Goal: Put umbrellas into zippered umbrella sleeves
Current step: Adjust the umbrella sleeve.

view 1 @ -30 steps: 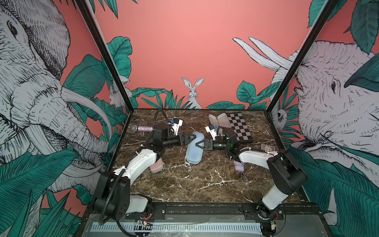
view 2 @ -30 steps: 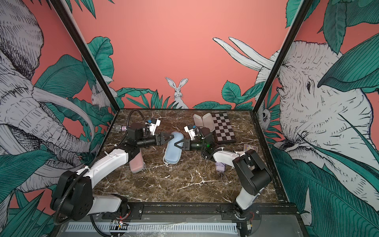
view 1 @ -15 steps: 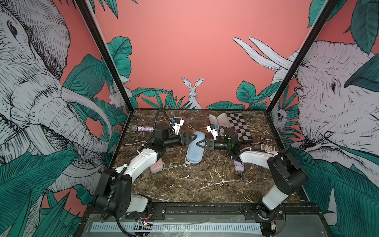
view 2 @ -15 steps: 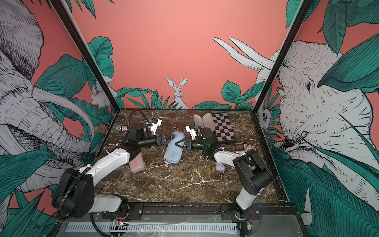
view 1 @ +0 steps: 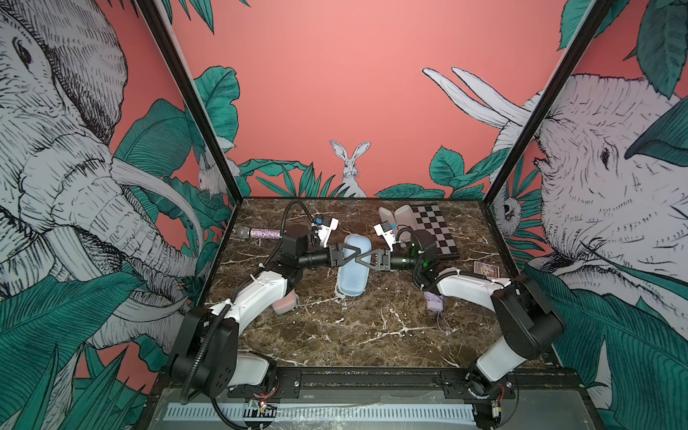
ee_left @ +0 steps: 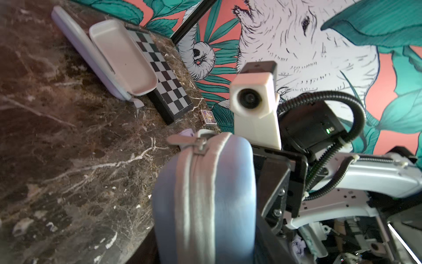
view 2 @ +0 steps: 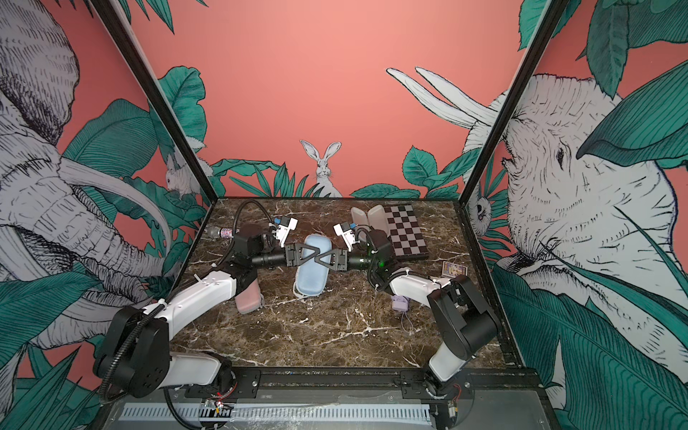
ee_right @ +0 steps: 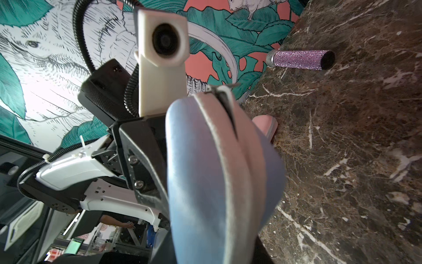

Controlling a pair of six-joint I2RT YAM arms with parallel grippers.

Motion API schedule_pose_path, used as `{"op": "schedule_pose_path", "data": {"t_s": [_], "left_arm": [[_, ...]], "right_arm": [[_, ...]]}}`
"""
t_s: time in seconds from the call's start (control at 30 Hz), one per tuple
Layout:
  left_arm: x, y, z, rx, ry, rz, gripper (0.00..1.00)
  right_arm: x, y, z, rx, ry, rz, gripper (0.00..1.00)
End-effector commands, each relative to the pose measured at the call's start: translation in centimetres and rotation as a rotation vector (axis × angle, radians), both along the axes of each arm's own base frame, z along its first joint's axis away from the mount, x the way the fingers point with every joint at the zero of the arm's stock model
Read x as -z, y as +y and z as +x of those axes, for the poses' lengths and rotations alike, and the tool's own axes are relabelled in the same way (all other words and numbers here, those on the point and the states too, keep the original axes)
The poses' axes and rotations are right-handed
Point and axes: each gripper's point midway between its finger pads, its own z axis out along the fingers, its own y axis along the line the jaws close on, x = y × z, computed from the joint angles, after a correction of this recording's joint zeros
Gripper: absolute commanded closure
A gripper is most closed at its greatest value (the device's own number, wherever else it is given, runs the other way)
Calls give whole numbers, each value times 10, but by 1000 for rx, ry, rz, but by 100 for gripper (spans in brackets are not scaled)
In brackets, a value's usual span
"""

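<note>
blue sleeve (view 1: pixel 353 277) is held mid-frame above the table (view 1: pixel 335 335), right gripper (view 1: pixel 368 257) pinched on one side and left gripper closing on the other; looks like the closing step, next one holds while the other drags the zip pull (ee_left: pixel 201 143).

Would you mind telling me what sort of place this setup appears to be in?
Probably a staged robot test booth in a lab: printed jungle-mural walls box in a marble-patterned tabletop, left arm and right arm mount on a front rail, and a wrist view glimpses a workshop behind.
</note>
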Motion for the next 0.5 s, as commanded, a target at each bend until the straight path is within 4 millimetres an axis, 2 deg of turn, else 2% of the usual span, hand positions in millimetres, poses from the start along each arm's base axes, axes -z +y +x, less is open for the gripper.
{"op": "schedule_pose_path", "data": {"t_s": [0.0, 0.07, 0.17, 0.23, 0.3, 0.4, 0.47], "left_arm": [[-19, -1, -2, 11, -46, -76, 71], [-20, -1, -3, 22, -90, -54, 81], [-1, 9, -8, 35, -219, 145, 85], [16, 20, -8, 39, -371, 329, 87], [32, 33, 3, 4, -515, 479, 88], [41, 31, 7, 20, -683, 563, 90], [44, 23, 6, 56, -751, 574, 91]], "right_arm": [[-42, 2, -8, -37, -150, 94, 76], [-33, 1, -4, -17, -127, 68, 61], [-16, -17, 6, 59, -88, -9, 51], [4, -41, 16, 142, -27, -124, 48], [21, -67, 25, 257, 22, -271, 46], [23, -89, 21, 341, 61, -469, 45], [23, -93, 14, 361, 123, -556, 45]]}}
